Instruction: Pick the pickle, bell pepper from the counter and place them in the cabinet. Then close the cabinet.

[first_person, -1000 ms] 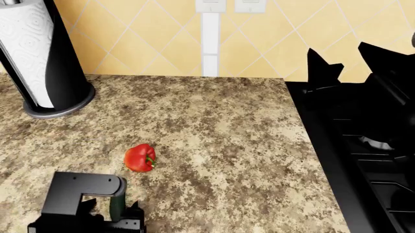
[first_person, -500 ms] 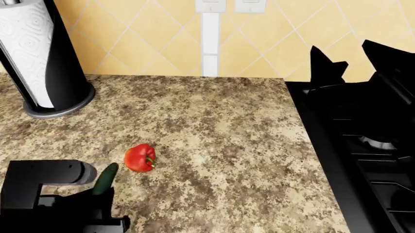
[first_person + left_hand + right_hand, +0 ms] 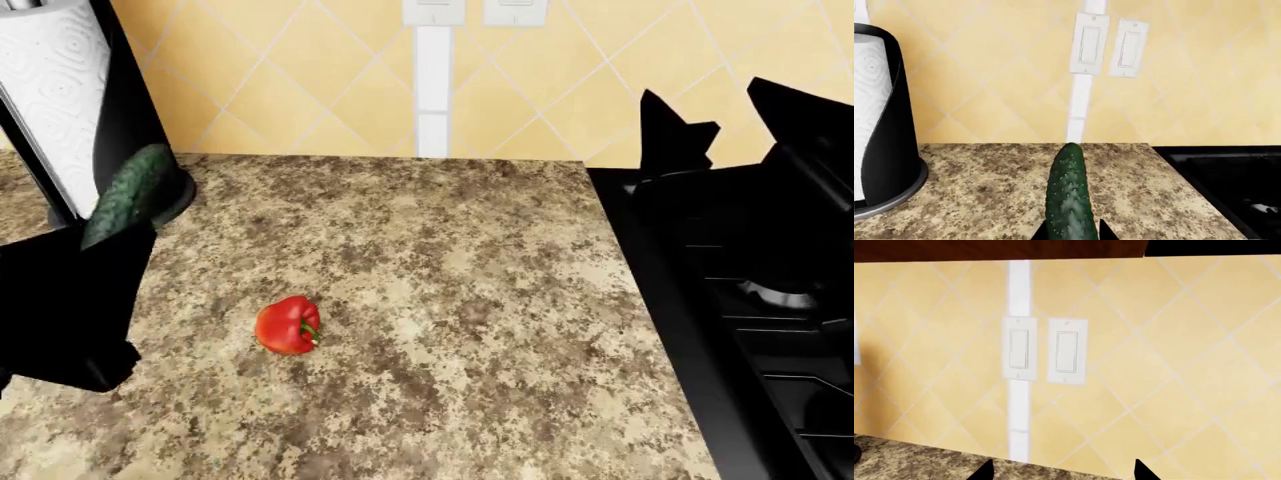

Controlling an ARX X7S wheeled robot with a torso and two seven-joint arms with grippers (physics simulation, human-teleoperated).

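Observation:
My left gripper (image 3: 91, 252) is shut on the dark green pickle (image 3: 128, 194) and holds it raised above the speckled granite counter (image 3: 467, 250), at the left in the head view. In the left wrist view the pickle (image 3: 1070, 190) stands out between the two black fingertips (image 3: 1105, 231). The red bell pepper (image 3: 288, 325) lies on the counter, below and to the right of that gripper. My right gripper (image 3: 721, 118) is open and empty, held high over the stove's back edge; its jaws stand wide apart in the right wrist view (image 3: 1064, 472).
A paper-towel roll in a black holder (image 3: 67, 110) stands at the back left, just behind the pickle. A black gas stove (image 3: 761, 320) borders the counter on the right. Two wall switches (image 3: 1044, 350) sit on the yellow tiled backsplash.
My left gripper has risen and moved left and back with the pickle in it, from low near the front edge to beside the paper-towel holder. The pepper and right gripper have stayed put.

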